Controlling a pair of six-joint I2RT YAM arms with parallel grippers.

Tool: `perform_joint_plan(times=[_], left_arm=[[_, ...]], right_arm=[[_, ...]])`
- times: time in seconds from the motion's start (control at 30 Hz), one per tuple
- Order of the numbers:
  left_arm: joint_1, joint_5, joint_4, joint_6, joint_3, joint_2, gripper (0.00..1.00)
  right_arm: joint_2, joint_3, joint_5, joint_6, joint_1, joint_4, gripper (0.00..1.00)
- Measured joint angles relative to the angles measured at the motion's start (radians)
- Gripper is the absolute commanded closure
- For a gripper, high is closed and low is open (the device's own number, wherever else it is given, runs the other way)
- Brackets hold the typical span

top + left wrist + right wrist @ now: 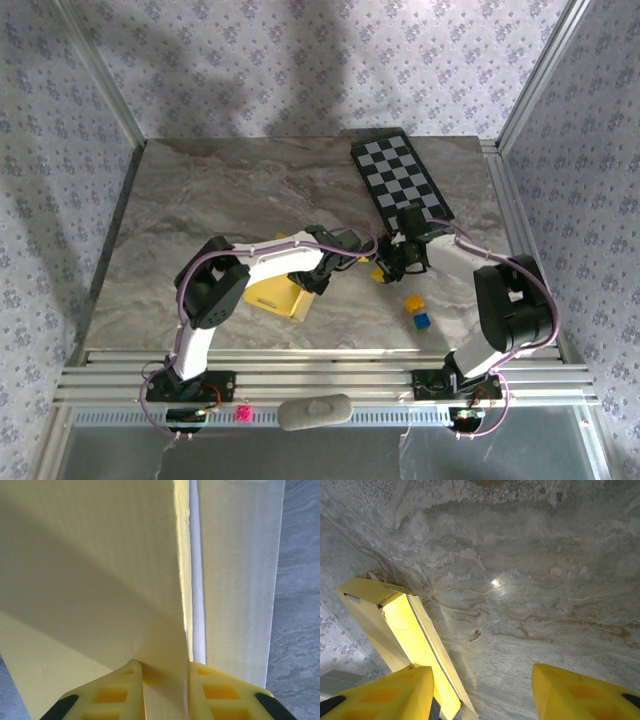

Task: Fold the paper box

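The paper box (272, 296) lies as a yellow, partly folded shape on the marble table, left of centre near the front. My left gripper (318, 278) reaches down at its right side. In the left wrist view a pale panel of the paper box (100, 580) runs down between the yellow fingers (112, 692), and my left gripper (165, 672) is shut on it. My right gripper (385, 266) hovers just right of the box, open. In its own view the right gripper (482, 680) holds nothing, and the box's open edge (415, 630) lies beside its left finger.
A black-and-white chequered board (400, 180) lies at the back right. A small yellow cube (413, 302) and a blue cube (422, 320) sit in front of the right arm. Metal rails edge the table at the front (320, 375) and right.
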Motion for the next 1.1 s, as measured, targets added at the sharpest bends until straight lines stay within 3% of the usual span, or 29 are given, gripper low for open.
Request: perform_joint_plan(times=[0.6, 1.1], left_arm=[[0.099, 0.078, 0.001, -0.002, 0.044, -0.088, 1.00], [0.092, 0.122, 0.012, -0.009, 0.043, -0.063, 0.97]], right_arm=[[0.000, 0.010, 0.000, 0.000, 0.000, -0.001, 0.45], [0.035, 0.021, -0.012, 0.039, 0.033, 0.018, 0.44]])
